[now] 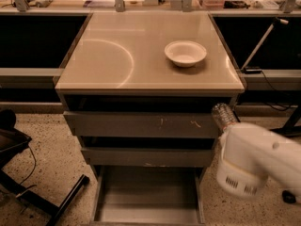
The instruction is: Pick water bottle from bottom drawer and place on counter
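Though my tool [227, 132] hides behind its white wrist [256, 157] and I cannot tell its grip, the clear ribbed plastic water bottle [223, 116] pokes up just below the glossy beige-tan bench's [117, 74] front right corner.

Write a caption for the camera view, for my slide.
Water bottle at the gripper, right of the cabinet, level with the top drawer; bottom drawer open; white bowl on the counter.
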You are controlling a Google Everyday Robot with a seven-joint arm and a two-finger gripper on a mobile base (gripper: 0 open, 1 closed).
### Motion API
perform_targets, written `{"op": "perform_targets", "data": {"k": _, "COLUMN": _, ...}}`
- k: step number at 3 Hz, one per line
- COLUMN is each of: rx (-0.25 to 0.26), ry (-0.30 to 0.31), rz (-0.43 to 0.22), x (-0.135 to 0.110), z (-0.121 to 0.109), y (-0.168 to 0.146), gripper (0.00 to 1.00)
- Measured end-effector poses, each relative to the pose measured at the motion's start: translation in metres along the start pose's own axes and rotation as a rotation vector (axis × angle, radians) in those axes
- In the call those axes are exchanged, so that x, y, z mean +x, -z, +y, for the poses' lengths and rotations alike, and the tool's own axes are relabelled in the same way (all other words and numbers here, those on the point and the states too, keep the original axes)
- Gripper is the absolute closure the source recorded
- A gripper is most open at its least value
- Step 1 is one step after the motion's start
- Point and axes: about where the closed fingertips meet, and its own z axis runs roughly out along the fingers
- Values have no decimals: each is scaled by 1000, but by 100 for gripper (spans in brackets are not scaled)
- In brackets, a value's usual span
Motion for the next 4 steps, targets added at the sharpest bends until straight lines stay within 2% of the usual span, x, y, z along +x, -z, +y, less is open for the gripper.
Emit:
{"op": "perform_targets", "data": {"k": 1, "rx": -52, "ry": 21, "rz": -3, "x": -73, "z": -12, "y": -25, "gripper": 100}}
{"op": "perform_targets", "data": {"k": 2, "rx": -52, "ry": 21, "rz": -3, "x": -72, "z": -12, "y": -26, "gripper": 100}}
{"op": "perform_targets", "data": {"k": 3, "rx": -59, "ry": 21, "rz": 88, "x": -41, "z": -26, "y": -32, "gripper": 100}}
{"op": "perform_targets", "data": {"k": 4, "rx": -33, "ry": 2, "rz": 192, "x": 12, "z": -76, "y": -16, "gripper": 100}}
